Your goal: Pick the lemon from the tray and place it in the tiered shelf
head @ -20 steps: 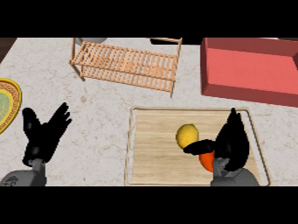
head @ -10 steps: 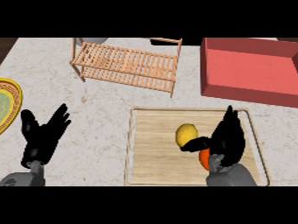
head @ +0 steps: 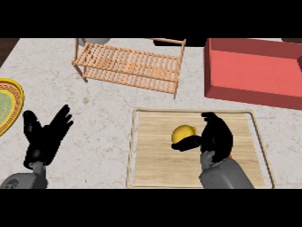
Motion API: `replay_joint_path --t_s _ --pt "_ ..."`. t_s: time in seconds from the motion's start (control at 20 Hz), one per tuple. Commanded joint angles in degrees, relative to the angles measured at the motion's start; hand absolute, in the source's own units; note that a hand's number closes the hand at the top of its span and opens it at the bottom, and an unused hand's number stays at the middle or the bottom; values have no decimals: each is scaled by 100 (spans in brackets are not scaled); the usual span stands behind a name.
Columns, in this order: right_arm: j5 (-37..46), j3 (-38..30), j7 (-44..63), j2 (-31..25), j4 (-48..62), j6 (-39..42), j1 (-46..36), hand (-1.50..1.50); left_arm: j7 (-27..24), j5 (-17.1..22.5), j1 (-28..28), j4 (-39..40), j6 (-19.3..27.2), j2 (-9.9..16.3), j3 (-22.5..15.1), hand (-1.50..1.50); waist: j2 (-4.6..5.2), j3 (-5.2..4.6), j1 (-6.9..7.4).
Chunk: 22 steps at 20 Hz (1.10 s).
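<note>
Your right hand point(head: 215, 135) sits over the tray point(head: 154, 168), fingers pointing up the view and not curled round anything, thumb reaching left to touch the lemon's lower edge. The lemon point(head: 183, 132) lies just left of that hand, on the tray's wood, long axis slanting up to the right in the view. The right hand is much the nearer; your left hand point(head: 45, 135) rests open well off to the left, fingers up, between the tray and the plate point(head: 3, 113). The shelf point(head: 130, 66) stands beyond the tray, up and left of the lemon. Against half a second ago, the right hand has shifted left and now hides the orange thing that showed beneath it; the lemon has shifted a little left and turned.
</note>
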Motion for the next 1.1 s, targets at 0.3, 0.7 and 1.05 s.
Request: replay_joint_path --t_s 0.3,0.7,1.05 --pt "-437 728 912 -1 1104 -917 -961 150 -37 -14 -240 295 -78 32 215 0 78 30 -50" --pt "-2154 2880 -221 -3 1249 -351 -2670 150 271 -185 -599 -13 -195 -214 -359 0 210 37 879" --pt "-2242 3049 302 -3 1035 -990 -4495 150 290 -209 -668 223 -110 -232 -267 0 79 12 635"
